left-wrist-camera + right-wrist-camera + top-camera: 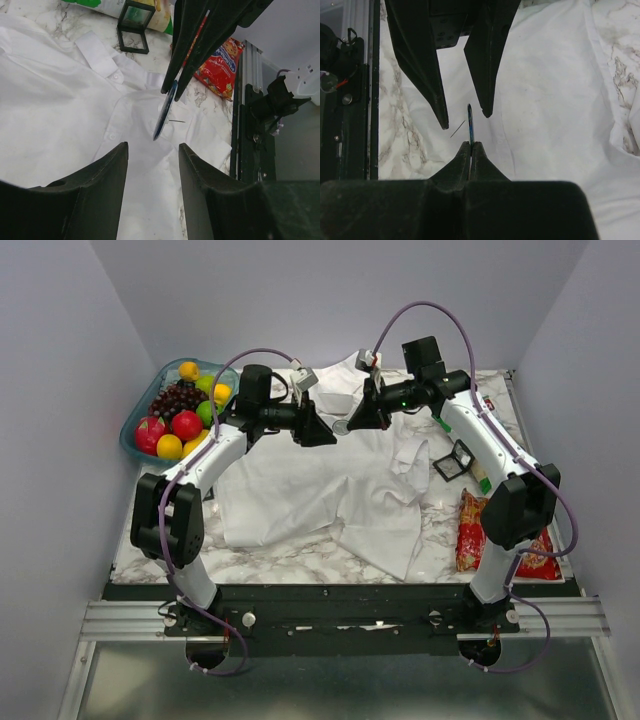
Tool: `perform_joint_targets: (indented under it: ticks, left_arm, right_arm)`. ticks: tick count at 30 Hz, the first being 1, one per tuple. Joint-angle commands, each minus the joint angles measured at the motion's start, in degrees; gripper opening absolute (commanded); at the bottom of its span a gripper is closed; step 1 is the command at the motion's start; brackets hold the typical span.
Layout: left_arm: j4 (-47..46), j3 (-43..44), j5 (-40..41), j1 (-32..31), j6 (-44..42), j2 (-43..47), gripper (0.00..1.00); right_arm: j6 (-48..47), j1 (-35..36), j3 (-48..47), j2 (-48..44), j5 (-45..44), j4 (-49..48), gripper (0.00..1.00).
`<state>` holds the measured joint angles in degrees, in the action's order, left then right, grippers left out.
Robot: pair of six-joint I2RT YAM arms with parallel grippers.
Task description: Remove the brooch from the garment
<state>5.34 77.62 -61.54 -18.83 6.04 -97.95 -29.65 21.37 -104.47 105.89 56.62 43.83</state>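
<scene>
The garment (pixel 300 490), a white wrinkled shirt, lies spread over the marble table; it also shows in the left wrist view (pixel 60 100) and the right wrist view (pixel 560 90). My right gripper (pixel 356 420) is shut on the brooch (pixel 341 427), a thin dark-blue disc seen edge-on (pixel 469 122), and holds it in the air above the shirt. Its bare pin needle sticks out to the side (pixel 176 121), free of the cloth. My left gripper (pixel 152 146) is open and empty, pointing at the brooch (pixel 165 110). Its fingers (pixel 427 75) stand on either side of the disc without touching it.
A teal bowl (pixel 130 435) of fruit stands at the back left. Small black square frames (pixel 452 462) and red snack bags (pixel 470 530) lie right of the shirt. The metal rail (pixel 250 100) runs along the table's near edge.
</scene>
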Motion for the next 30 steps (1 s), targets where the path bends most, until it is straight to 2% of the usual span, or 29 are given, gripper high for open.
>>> perform_joint_targets:
  ticks: [1,6,10,13,22,28,29,30]
  left_arm:
    - [-2.88,1.74,0.45,-0.15,2.31,-1.27,0.52]
    - [-4.98,2.00,0.72,-0.15,4.76,-2.24,0.52]
    - [-10.52,1.57,-1.13,-0.24,9.50,-3.21,0.52]
    - [-11.93,1.65,-1.57,-0.33,10.56,-3.73,0.49]
    - [-13.60,1.74,-3.41,-0.33,11.45,-4.35,0.27]
    - [-15.36,1.39,-4.99,-0.33,12.15,-4.18,0.06]
    - [-15.54,1.21,-5.34,-0.33,12.32,-4.09,0.00]
    - [-15.80,1.13,-5.52,-0.33,12.33,-4.09,0.00]
  right_arm:
    - [-0.67,0.26,-0.30,0.02,1.91,1.52,0.00]
    - [-0.15,0.26,0.23,-0.24,1.83,1.34,0.00]
    - [0.03,0.17,0.05,-0.07,1.56,1.34,0.00]
    - [0.21,0.17,0.05,0.02,1.56,1.17,0.00]
    - [1.79,0.26,0.31,0.37,1.04,0.20,0.01]
    - [4.51,0.26,1.54,0.55,0.07,-1.56,0.01]
    - [4.95,0.17,1.72,0.55,-0.19,-2.17,0.01]
    - [5.65,0.17,2.16,0.64,-0.54,-2.35,0.01]
